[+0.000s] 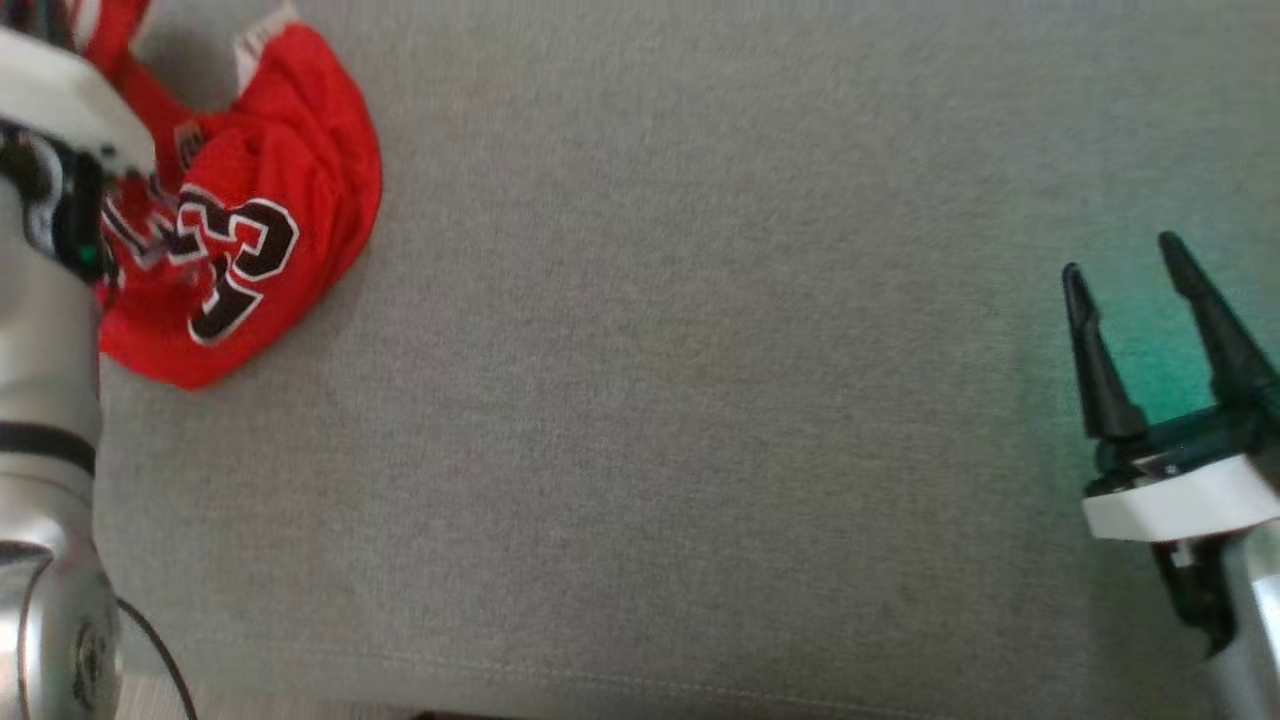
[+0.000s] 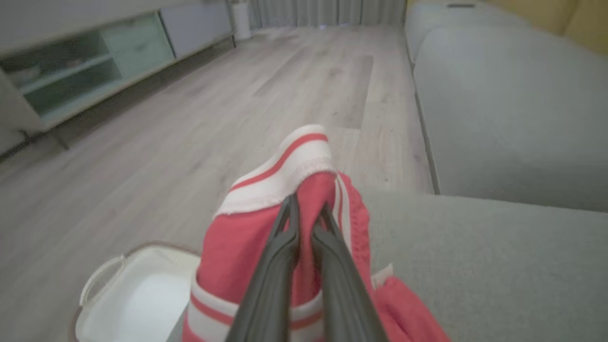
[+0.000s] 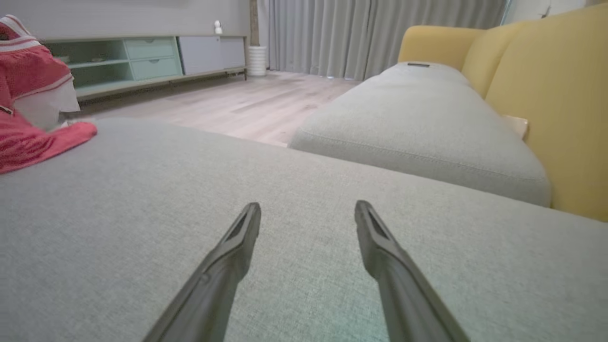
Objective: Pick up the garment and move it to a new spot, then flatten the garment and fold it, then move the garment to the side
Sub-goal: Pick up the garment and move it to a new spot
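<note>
The garment (image 1: pixel 270 200) is a red jersey with white and black numerals, bunched at the far left of the grey cushion (image 1: pixel 700 400). In the left wrist view my left gripper (image 2: pixel 308 206) is shut on a fold of the garment (image 2: pixel 285 175) just under its white-and-red striped hem, holding that fold up. My left arm (image 1: pixel 50 300) covers part of the cloth in the head view. My right gripper (image 1: pixel 1120 265) stands open at the right over bare cushion, far from the garment (image 3: pixel 33 109), with nothing between its fingers (image 3: pixel 242 232).
A white basket (image 2: pixel 128 294) sits on the wooden floor (image 2: pixel 237 95) beside the cushion's left end. Beyond lie another grey cushion (image 3: pixel 418 118), a yellow sofa back (image 3: pixel 546 85) and a low cabinet (image 3: pixel 137 61).
</note>
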`<state>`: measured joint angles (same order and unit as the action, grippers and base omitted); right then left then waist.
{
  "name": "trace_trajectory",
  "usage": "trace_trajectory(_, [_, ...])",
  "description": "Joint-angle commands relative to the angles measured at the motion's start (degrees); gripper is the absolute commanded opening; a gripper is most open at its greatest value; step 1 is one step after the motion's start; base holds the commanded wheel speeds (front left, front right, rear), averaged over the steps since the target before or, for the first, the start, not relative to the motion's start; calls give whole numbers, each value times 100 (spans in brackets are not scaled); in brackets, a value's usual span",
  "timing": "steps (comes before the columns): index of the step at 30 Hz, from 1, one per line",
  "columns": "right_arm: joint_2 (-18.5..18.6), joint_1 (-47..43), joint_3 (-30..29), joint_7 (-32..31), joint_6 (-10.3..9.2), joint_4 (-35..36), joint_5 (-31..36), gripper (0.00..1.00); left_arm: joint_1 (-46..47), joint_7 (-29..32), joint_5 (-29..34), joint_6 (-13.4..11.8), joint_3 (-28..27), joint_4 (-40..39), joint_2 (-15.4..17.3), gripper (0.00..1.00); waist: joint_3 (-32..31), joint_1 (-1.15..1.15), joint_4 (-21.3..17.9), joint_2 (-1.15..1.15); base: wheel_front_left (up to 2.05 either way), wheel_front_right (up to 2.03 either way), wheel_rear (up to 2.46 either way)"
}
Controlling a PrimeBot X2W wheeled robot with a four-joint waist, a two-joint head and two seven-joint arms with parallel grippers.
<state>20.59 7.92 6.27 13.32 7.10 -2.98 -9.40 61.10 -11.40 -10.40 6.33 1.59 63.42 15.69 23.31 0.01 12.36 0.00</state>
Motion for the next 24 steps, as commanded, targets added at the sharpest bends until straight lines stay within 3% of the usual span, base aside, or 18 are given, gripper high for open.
trace_trajectory(1, [34, 68, 81, 70, 39, 132, 40, 100, 220, -79, 62, 18, -27, -222, 361, 0, -306, -1, -144, 0, 0, 0, 0])
trace_trajectory(8, [-575, 17, 309, 162, 39, -313, 33, 100, 339, -279, 174, 107, 589, -689, 250, 0, -1286, -1, -801, 0, 0, 0, 0])
trace_trajectory(11, [-808, -130, 374, 165, 39, -286, 46, 100, 219, -312, -111, 112, 899, -1046, 103, 0, -1683, -1, -1171, 0, 0, 0, 0])
trace_trajectory(16, [-1084, -326, 598, 166, 39, -279, 66, 100, -100, -286, -735, 114, 1505, -1751, 122, 0, -2239, -1, -1893, 0, 0, 0, 0])
trace_trajectory(24, [-1247, -325, 754, 167, 39, -177, 62, 100, -179, -144, -1465, 115, 2013, -2820, 264, 0, -2411, -1, -2853, 0, 0, 0, 0])
